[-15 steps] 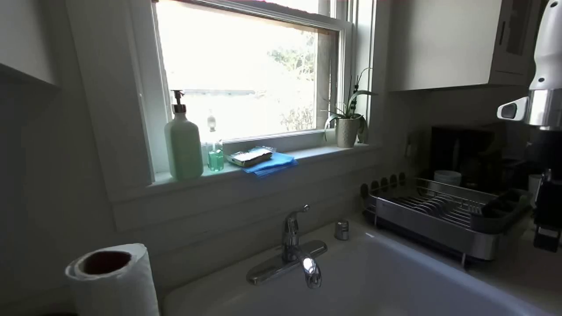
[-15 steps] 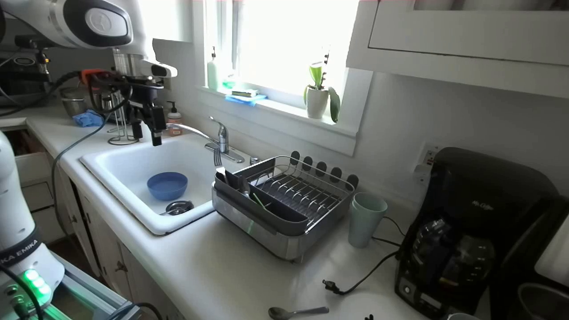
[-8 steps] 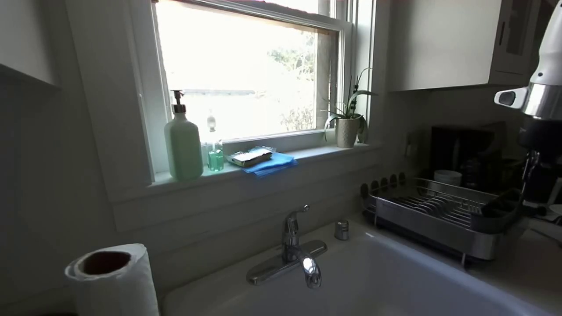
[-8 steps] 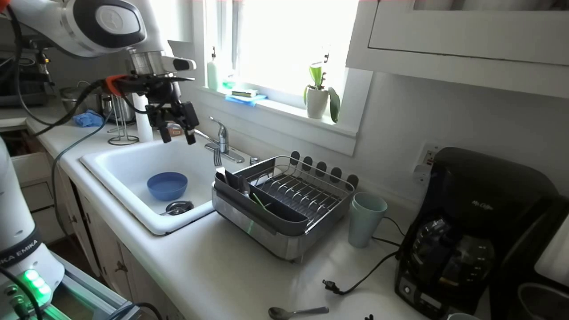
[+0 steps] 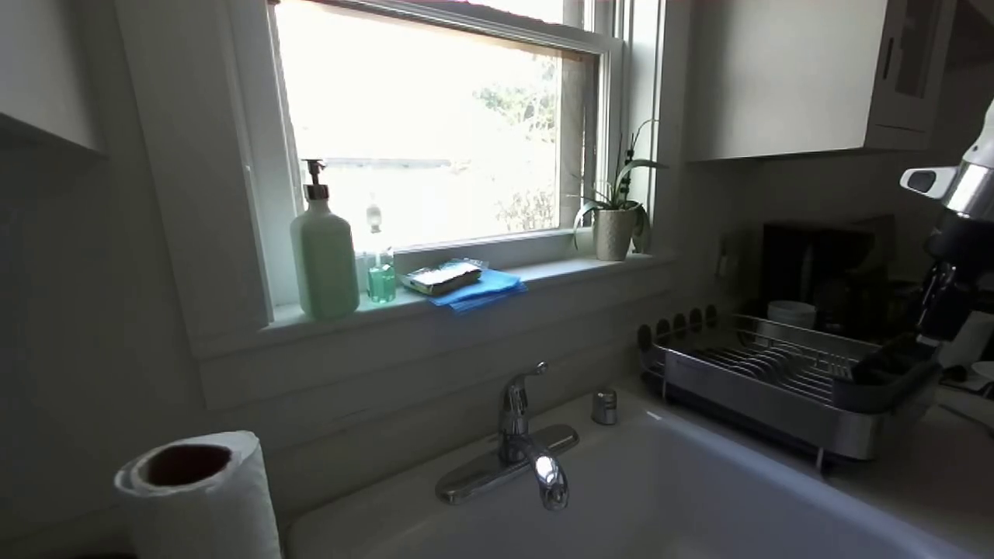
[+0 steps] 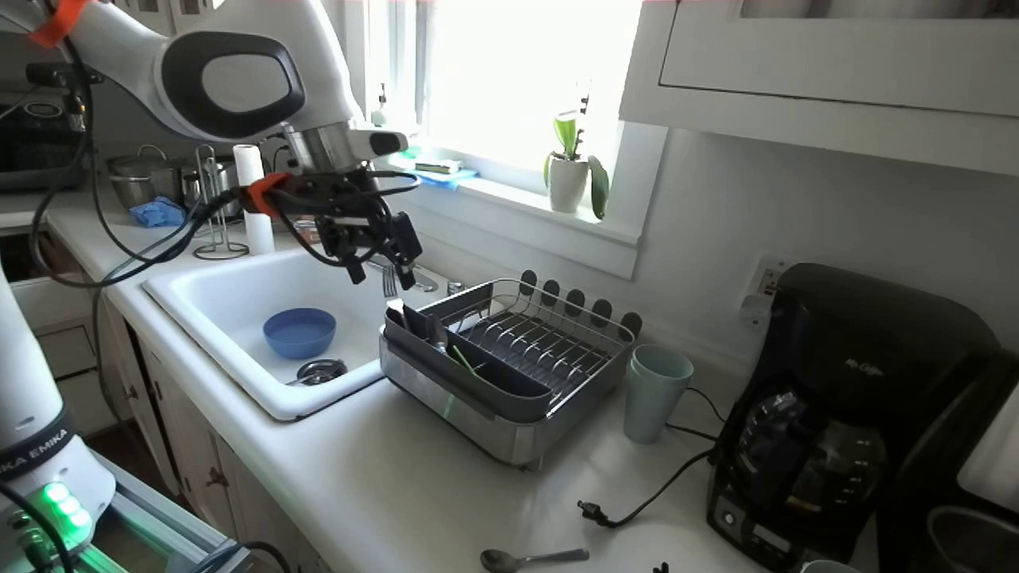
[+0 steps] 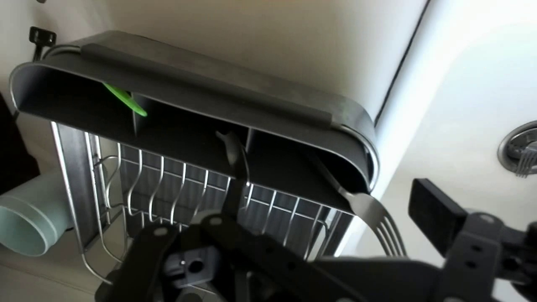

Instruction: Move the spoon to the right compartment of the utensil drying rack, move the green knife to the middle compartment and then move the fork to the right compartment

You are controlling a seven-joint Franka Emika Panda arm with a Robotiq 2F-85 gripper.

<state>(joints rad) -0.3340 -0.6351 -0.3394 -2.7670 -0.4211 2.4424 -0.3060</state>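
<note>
The silver-framed utensil drying rack [image 6: 509,442] stands beside the sink; its dark utensil holder [image 7: 201,100] has three compartments in the wrist view. The fork [image 7: 369,207] stands tines up in the right one, also in an exterior view [image 6: 396,304]. A dark metal utensil, seemingly the spoon [image 7: 233,151], stands in the middle one. The green knife [image 7: 126,98] shows at the left one, its end crossing the divider; its lower part is hidden. My gripper [image 6: 381,276] is open and empty, by the fork's tines. In the wrist view the tines show between the fingers [image 7: 335,203].
Another spoon [image 6: 533,560] lies on the counter [image 6: 414,477]. The sink [image 6: 239,278] holds a blue bowl [image 6: 299,333]. A second fork [image 7: 527,161] lies at the drain. Stacked cups [image 6: 654,394] and a coffee maker [image 6: 860,374] stand beyond the rack. The faucet [image 5: 516,435] is behind the sink.
My open gripper has moved from over the sink toward the rack, tilting, and is now beside the fork's tines. The rack and the utensils have not moved.
</note>
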